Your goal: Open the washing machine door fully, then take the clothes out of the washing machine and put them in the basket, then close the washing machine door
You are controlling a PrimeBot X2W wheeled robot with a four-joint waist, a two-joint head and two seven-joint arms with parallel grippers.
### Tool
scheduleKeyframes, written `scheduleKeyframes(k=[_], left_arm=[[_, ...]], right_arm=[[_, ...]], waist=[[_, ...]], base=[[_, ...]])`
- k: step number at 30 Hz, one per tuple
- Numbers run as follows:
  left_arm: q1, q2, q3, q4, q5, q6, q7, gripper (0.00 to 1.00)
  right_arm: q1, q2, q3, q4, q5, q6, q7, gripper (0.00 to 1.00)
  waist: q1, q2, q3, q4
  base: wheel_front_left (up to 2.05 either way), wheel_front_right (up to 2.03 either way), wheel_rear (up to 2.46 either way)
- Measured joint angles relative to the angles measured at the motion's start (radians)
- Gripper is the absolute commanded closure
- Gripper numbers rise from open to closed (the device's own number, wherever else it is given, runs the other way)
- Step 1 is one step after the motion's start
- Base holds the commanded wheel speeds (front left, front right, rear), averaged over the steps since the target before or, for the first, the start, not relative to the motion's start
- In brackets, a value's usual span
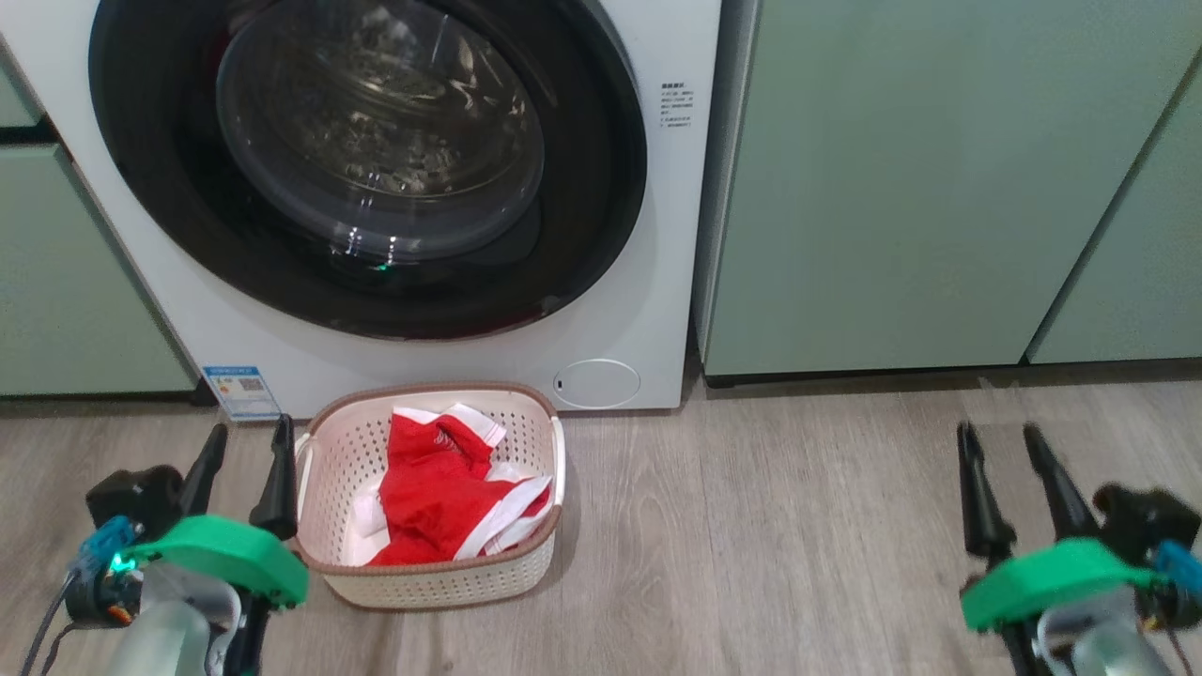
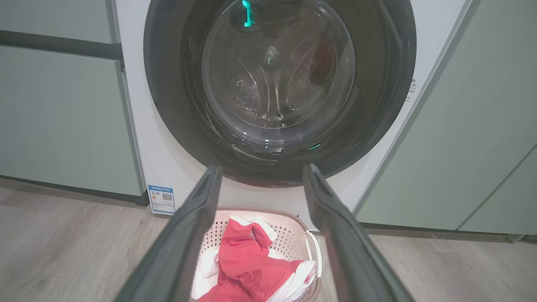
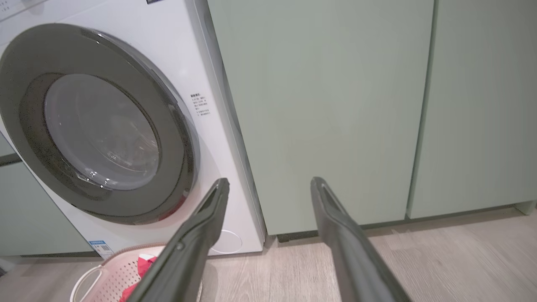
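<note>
The white washing machine [image 1: 648,235] stands ahead with its black-rimmed round door [image 1: 366,160] shut flat against the front; the same door [image 2: 277,84] [image 3: 100,126] faces both wrist cameras. On the floor before it sits the cream basket [image 1: 441,577] holding red clothes [image 1: 437,493] with white trim, also seen as clothes [image 2: 251,268] between my left fingers. My left gripper [image 1: 252,441] is open beside the basket's left rim, empty. My right gripper [image 1: 1001,443] is open at the lower right, over bare floor, empty.
Pale green cabinet doors [image 1: 901,188] flank the machine on the right, and more of them [image 1: 66,272] on the left. Grey wood-look floor [image 1: 770,526] stretches between the basket and my right gripper.
</note>
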Motion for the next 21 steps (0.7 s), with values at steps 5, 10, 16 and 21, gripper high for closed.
scheduleKeyframes(k=[5,10,16,21], left_arm=[[0.004,0.000,0.011,-0.002,0.000,0.000,0.000,0.00],[0.029,0.000,0.011,0.009,0.008,0.000,0.000,0.00],[0.035,0.001,-0.017,0.029,0.007,0.000,0.000,0.00],[0.035,0.003,-0.017,0.040,0.007,0.000,0.000,0.00]], right_arm=[[0.088,0.009,-0.019,-0.026,-0.025,0.000,0.000,0.00],[0.121,0.028,-0.047,-0.057,-0.043,0.000,0.000,0.00],[0.128,0.035,-0.068,-0.061,-0.051,0.000,0.000,0.00],[0.128,0.038,-0.078,-0.063,-0.051,0.000,0.000,0.00]], waist=[[0.0000,0.0000,-0.015,-0.006],[0.0000,0.0000,-0.021,-0.006],[0.0000,0.0000,-0.023,-0.003],[0.0000,0.0000,-0.021,0.002]], base=[[0.00,0.00,0.00],[0.00,0.00,0.00],[0.00,0.00,0.00],[0.00,0.00,0.00]])
